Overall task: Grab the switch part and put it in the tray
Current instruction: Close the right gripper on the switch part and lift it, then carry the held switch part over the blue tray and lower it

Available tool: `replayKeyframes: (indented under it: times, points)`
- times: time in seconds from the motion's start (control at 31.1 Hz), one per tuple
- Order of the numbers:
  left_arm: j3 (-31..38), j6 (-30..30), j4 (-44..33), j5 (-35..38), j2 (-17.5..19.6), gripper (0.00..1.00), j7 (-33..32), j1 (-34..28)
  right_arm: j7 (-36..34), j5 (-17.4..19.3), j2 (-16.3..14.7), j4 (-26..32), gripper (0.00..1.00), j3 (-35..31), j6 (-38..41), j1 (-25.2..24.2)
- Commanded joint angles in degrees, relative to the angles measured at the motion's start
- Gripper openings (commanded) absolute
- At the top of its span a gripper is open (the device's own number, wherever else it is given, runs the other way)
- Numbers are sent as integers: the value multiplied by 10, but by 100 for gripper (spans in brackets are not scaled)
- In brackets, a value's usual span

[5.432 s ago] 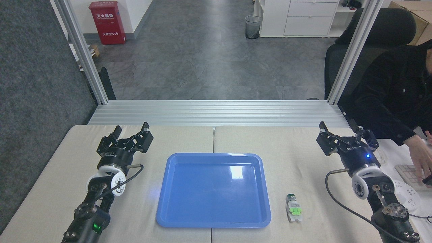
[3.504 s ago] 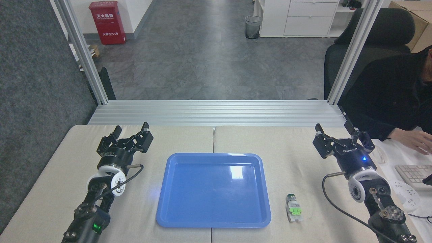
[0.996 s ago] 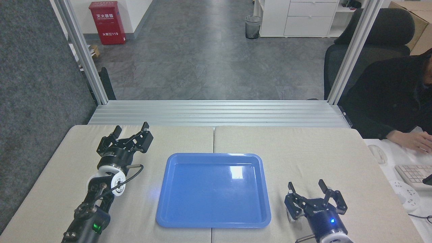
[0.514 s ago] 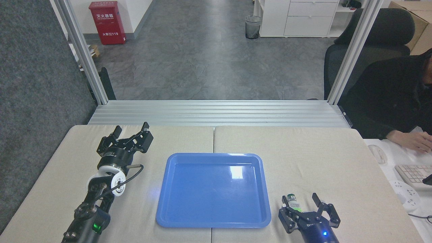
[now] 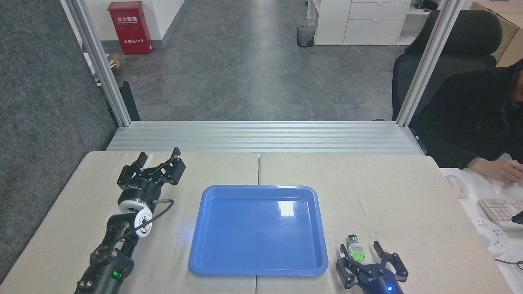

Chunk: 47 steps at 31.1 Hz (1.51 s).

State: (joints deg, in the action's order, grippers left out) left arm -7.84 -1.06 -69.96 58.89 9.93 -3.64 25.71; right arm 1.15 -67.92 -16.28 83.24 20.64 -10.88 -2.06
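While the switch part [image 5: 355,248] is lying on the bench [image 5: 388,196] just right of the tray [image 5: 258,270], the right pincer [image 5: 359,258] is straddling it wide open and should be centring on the green clip before closing.

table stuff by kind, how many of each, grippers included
tray: 1, blue
switch part: 1, white with green clip
grippers: 2, left gripper and right gripper, both open
total: 4
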Motion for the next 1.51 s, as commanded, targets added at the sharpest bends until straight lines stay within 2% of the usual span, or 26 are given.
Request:
replayKeyframes:
  times: [0.0, 0.23, 0.32, 0.39, 0.48, 0.55, 0.64, 0.77, 0.9, 1.09, 1.29, 1.38, 1.48]
  points:
    - [0, 0, 0, 0, 0, 100, 0, 0, 2, -5, -3, -26, 77, 23, 3, 0]
    - [0, 0, 0, 0, 0, 100, 0, 0, 32, -4, 1, -32, 74, 27, 2, 0]
    - [0, 0, 0, 0, 0, 100, 0, 0, 32, -4, 0, -32, 66, 26, 2, 0]
    - [0, 0, 0, 0, 0, 100, 0, 0, 32, -1, 2, -31, 49, 22, 0, 0]
    - [0, 0, 0, 0, 0, 100, 0, 0, 33, 0, 3, -31, 33, 15, -5, 2]
    - [0, 0, 0, 0, 0, 100, 0, 0, 33, 2, 5, -31, 29, 13, -18, 6]
    - [0, 0, 0, 0, 0, 100, 0, 0, 34, 4, 5, -28, 15, 1, -35, 24]
    - [0, 0, 0, 0, 0, 100, 0, 0, 46, 9, 6, -23, 4, -57, -33, 66]
    - [0, 0, 0, 0, 0, 100, 0, 0, 57, 10, 11, -10, 1, -73, -33, 122]
    - [0, 0, 0, 0, 0, 100, 0, 0, 73, 8, 56, 24, 0, -52, -27, 164]
    - [0, 0, 0, 0, 0, 100, 0, 0, 84, -4, 115, 36, 0, 76, -27, 191]
    - [0, 0, 0, 0, 0, 100, 0, 0, 87, -41, 134, 33, 1, 126, -29, 190]
    - [0, 0, 0, 0, 0, 100, 0, 0, 89, -64, 172, 28, 2, 159, -24, 188]
